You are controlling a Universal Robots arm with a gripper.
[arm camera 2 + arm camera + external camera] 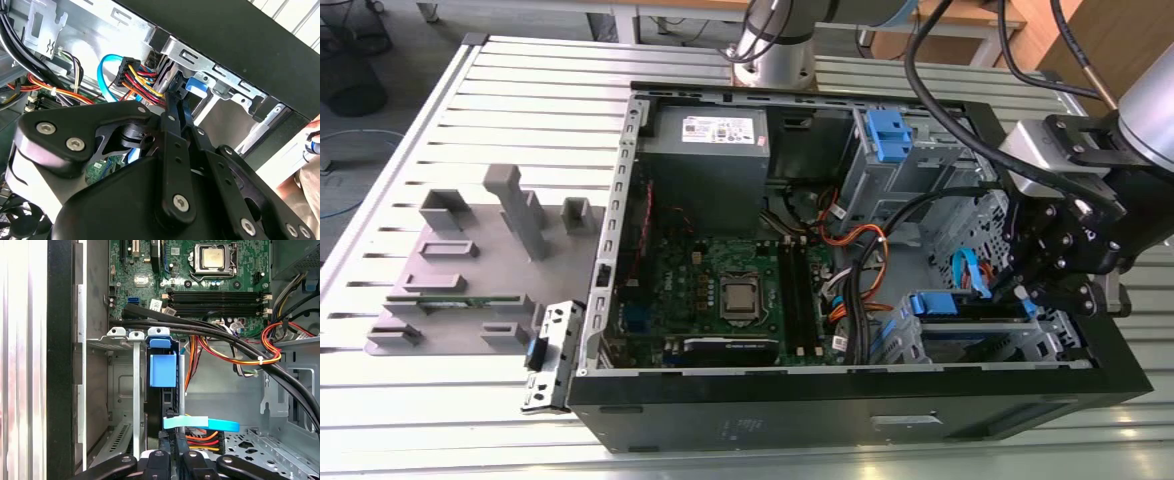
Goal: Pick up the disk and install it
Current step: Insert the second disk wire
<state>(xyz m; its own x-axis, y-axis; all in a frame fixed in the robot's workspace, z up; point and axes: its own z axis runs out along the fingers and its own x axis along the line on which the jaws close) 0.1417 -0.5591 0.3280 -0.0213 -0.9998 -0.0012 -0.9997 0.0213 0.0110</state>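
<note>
Inside an open computer case: black gripper (pixel 172 102) linkage across the lower half of the frame, fingers pressed together and reaching up to a blue plastic rail (pixel 199 82) at a silver metal drive bay (pixel 200 57) near centre. Red, yellow and black power wires (pixel 140 80) plugged in just beside the fingertips, a light-blue data cable (pixel 102 75) looping at centre left. Black case edge (pixel 240 45) running diagonally across the upper right.

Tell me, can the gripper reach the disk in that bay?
Likely yes: the gripper is right at one end of the disk in its bay; the black cables cross past the other end.
</note>
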